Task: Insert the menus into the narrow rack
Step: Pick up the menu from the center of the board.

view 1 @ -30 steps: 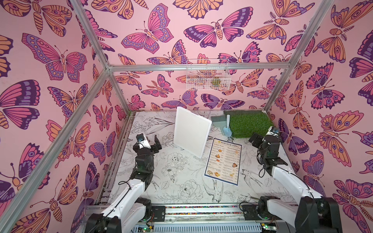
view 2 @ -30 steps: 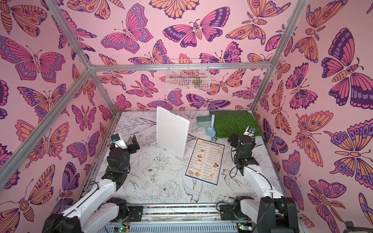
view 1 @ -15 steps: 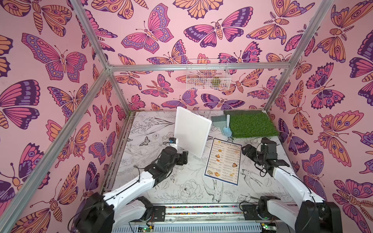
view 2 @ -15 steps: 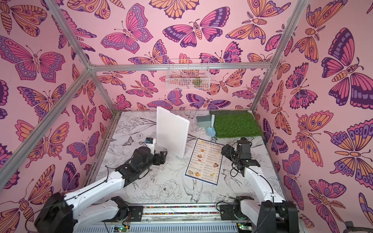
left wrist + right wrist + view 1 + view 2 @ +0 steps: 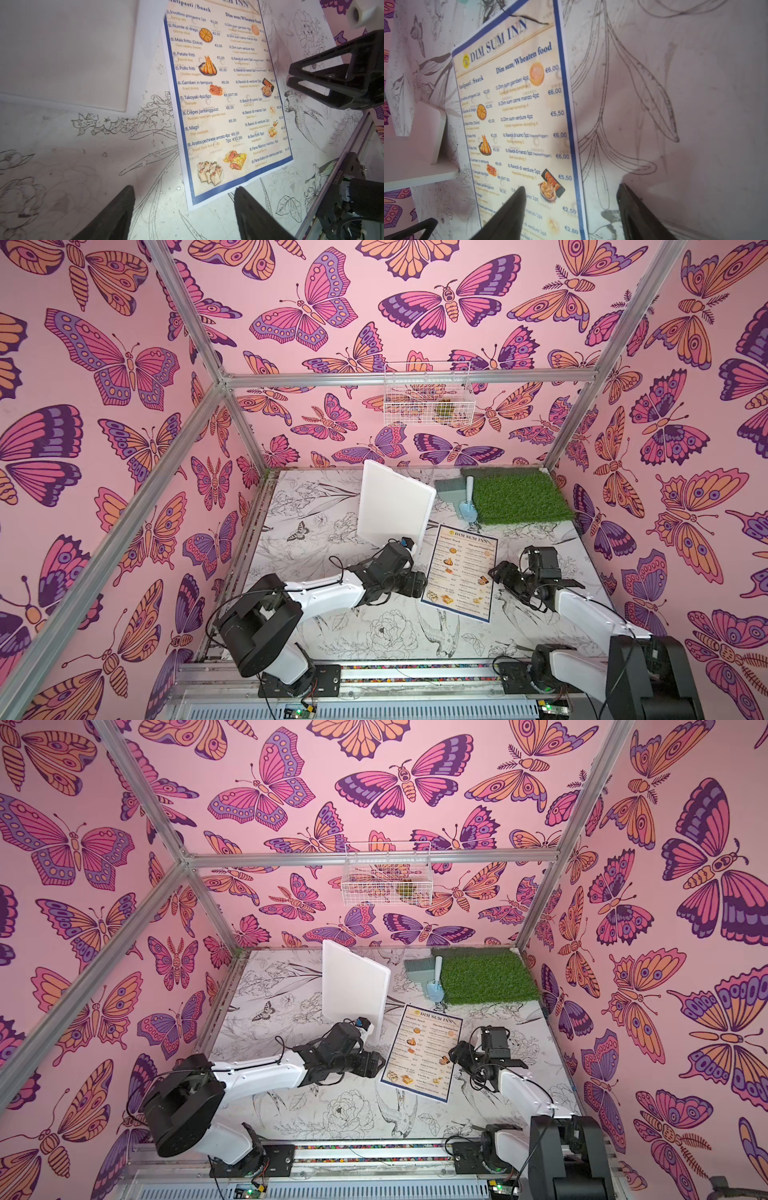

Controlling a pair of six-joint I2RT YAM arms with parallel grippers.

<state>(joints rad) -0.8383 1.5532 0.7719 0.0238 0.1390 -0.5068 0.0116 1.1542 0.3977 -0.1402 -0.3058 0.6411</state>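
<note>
The menu lies flat on the table, face up, its "DIM SUM INN" heading at the far end, and nothing holds it. In both top views nearly its whole blue border shows.

The rack, a plain white slab, stands on edge just beside the menu's far corner on the left arm's side. Whether the two touch cannot be told.

The left fingers sit low at the menu's long edge on that same side, near its near end. In the left wrist view they stand well apart with the menu's near corner between them. They hold nothing.

The right fingers are at the opposite long edge, about halfway along. In the right wrist view they are spread wide across that edge: one finger is over the printed sheet, the other finger over the table beside it. They grip nothing.

Beyond the menu's heading end lies a green grass mat, with a small blue scoop and a grey brush along the mat's edge. High on the wall behind the menu hangs a white wire basket.
</note>
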